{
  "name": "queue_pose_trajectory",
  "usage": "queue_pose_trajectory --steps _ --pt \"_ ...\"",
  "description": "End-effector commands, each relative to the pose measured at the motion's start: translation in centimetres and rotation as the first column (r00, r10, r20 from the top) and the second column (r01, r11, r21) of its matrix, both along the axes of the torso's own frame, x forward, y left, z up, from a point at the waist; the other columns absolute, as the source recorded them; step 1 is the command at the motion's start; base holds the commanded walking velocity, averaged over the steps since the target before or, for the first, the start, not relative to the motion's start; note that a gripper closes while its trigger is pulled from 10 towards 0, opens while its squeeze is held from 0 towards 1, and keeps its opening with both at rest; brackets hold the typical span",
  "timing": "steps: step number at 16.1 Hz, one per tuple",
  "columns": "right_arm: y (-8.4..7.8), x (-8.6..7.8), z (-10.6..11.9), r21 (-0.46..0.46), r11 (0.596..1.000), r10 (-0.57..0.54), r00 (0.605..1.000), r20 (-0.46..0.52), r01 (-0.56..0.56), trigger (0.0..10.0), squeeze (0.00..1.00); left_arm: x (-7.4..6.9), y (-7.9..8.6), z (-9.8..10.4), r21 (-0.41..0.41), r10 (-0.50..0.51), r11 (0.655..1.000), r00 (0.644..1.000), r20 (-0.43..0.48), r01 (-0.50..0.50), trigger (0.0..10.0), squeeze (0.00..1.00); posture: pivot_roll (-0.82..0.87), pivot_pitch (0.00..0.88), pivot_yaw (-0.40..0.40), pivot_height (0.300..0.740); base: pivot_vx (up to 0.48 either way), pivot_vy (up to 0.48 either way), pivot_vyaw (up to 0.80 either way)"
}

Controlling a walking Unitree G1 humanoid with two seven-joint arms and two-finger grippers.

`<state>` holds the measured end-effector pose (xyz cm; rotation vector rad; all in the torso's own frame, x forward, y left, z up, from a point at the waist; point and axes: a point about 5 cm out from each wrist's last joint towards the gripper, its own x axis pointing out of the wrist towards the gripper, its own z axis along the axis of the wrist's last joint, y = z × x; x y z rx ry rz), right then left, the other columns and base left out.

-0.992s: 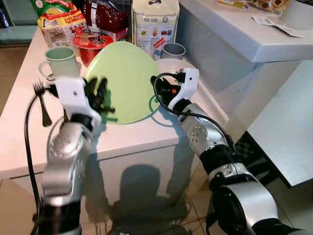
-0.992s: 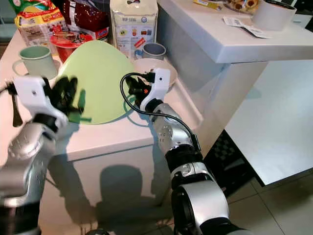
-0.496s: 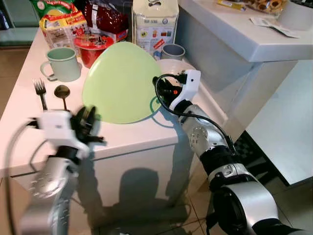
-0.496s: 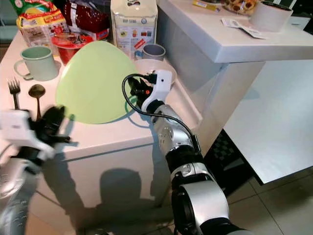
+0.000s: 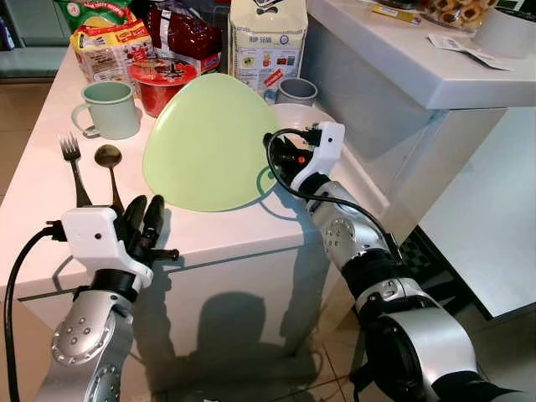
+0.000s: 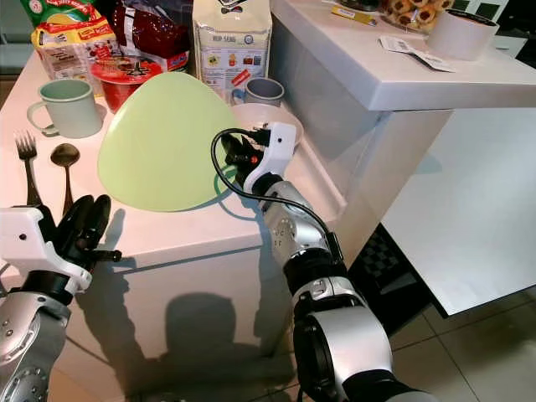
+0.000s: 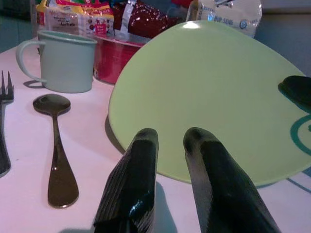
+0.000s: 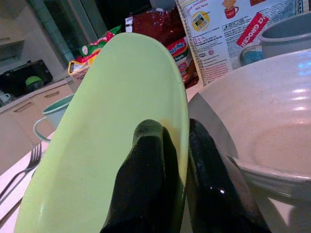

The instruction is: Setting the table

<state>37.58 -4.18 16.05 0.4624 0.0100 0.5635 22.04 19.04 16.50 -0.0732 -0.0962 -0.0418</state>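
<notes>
A light green plate (image 5: 209,142) stands tilted on the white table (image 5: 226,234), its lower rim on the tabletop. My right gripper (image 5: 275,155) is shut on the plate's right edge, one finger on each face (image 8: 177,128). My left gripper (image 5: 144,209) hovers at the table's front edge, short of the plate, with its fingers (image 7: 141,160) a narrow gap apart and nothing between them. A fork (image 5: 74,163) and a spoon (image 5: 107,163) lie side by side left of the plate. A pale green mug (image 5: 111,109) stands behind them.
A white bowl (image 6: 261,115) sits just behind my right gripper, with a grey cup (image 5: 296,89) beyond it. A red tub (image 5: 159,79) and food packets (image 5: 266,38) line the table's back. A higher white counter (image 5: 402,59) rises at the right.
My left gripper has drawn back from the plate's left edge to the table's front edge, uncovering the fork and spoon. The right gripper still holds the plate tilted.
</notes>
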Motion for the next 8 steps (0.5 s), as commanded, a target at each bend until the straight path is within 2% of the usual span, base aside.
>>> queue_pose_trajectory --steps 1,6,8 --pt "-0.1 -0.6 -2.7 -0.120 0.992 0.015 0.996 -0.088 -0.026 0.0 0.00 0.4 -0.1 -0.1 0.004 -0.013 1.000 1.000 0.000 0.013 10.0 0.00 0.25 0.000 -0.118 0.740 0.000 0.000 0.00" --pt "-0.5 -0.7 -3.2 -0.123 0.992 -0.001 0.995 -0.100 -0.012 0.0 0.00 1.5 -0.5 0.0 0.028 -0.030 0.999 1.000 0.001 0.030 10.0 0.00 0.24 0.000 -0.106 0.740 0.000 0.000 0.00" --pt "-0.4 -0.8 -3.4 -0.122 0.992 -0.001 0.995 -0.104 -0.012 0.0 0.00 1.9 -0.5 -0.5 0.037 -0.039 0.999 0.999 -0.029 0.040 10.0 0.00 0.24 0.000 -0.097 0.740 0.000 0.000 0.00"
